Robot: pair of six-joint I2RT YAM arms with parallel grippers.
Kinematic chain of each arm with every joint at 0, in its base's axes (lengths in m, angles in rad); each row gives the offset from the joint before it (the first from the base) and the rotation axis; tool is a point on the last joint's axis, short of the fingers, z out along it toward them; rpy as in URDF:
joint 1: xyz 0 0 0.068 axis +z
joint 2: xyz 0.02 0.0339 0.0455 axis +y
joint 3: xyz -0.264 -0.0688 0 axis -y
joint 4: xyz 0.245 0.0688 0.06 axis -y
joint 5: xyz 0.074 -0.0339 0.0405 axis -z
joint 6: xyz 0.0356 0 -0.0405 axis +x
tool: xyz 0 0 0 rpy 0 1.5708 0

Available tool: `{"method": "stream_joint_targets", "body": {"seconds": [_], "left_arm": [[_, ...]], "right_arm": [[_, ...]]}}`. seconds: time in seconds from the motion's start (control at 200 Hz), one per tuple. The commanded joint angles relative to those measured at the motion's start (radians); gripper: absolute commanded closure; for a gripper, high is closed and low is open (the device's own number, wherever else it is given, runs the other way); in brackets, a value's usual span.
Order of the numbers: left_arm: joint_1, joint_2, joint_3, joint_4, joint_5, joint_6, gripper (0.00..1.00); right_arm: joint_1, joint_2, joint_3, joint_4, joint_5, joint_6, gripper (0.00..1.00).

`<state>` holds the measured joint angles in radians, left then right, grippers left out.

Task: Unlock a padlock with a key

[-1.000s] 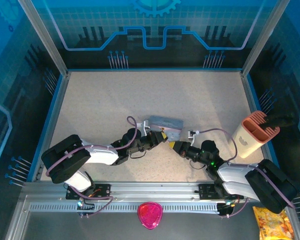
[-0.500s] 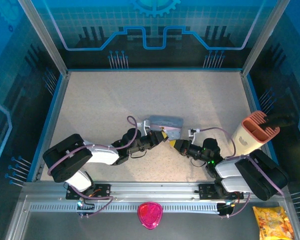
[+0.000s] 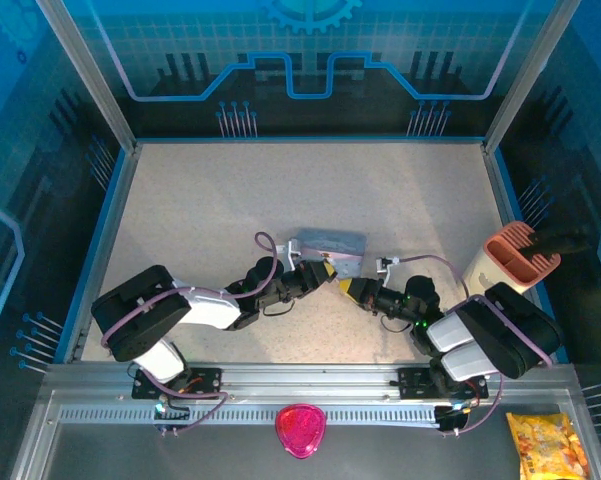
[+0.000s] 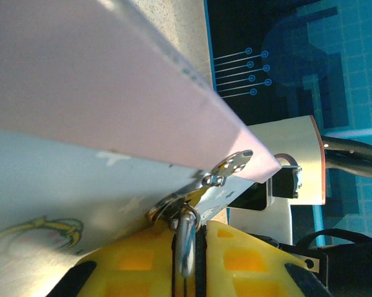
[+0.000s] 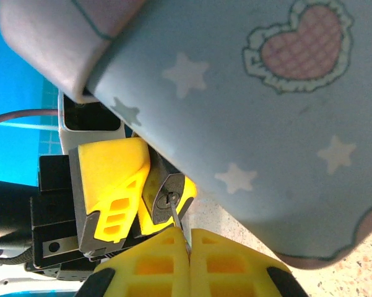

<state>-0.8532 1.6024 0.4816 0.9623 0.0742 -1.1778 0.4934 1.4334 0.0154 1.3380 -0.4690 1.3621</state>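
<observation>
The right gripper point(image 5: 189, 240) is pinched tight on the key point(image 5: 174, 216), whose tip enters the padlock point(image 5: 164, 197). The left gripper point(image 4: 189, 242) clamps that padlock where it hangs from the hasp point(image 4: 232, 166) of the tin point(image 5: 266, 111), mid-table point(image 3: 180, 200) toward the near edge. Turned off-axis, the slim key could slip, bend or twist the padlock loose.

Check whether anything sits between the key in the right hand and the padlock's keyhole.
Nothing visible does. In the right wrist view the key, pinched in the right hand, has its tip at the keyhole of the padlock, which the left hand grips. The tin lies close beside, off the key's line.
</observation>
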Motion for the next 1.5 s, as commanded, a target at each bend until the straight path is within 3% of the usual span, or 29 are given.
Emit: {"method": "stream_joint_targets", "body": {"seconds": [0.0,0.63,0.805,1.496], "left_arm": [[-0.069,-0.006,0.074,0.214,0.236,0.012,1.00],[-0.068,0.047,0.062,0.185,0.318,0.079,1.00],[-0.069,0.034,0.034,0.187,0.318,0.088,1.00],[-0.077,0.059,0.040,0.284,0.292,0.055,1.00]], "right_arm": [[-0.015,0.010,0.067,0.084,0.054,0.022,1.00],[-0.046,-0.005,0.090,0.015,0.034,-0.043,1.00],[-0.117,-0.033,0.079,-0.008,-0.001,-0.030,1.00],[-0.130,-0.065,0.089,-0.071,0.032,-0.017,1.00]]}}
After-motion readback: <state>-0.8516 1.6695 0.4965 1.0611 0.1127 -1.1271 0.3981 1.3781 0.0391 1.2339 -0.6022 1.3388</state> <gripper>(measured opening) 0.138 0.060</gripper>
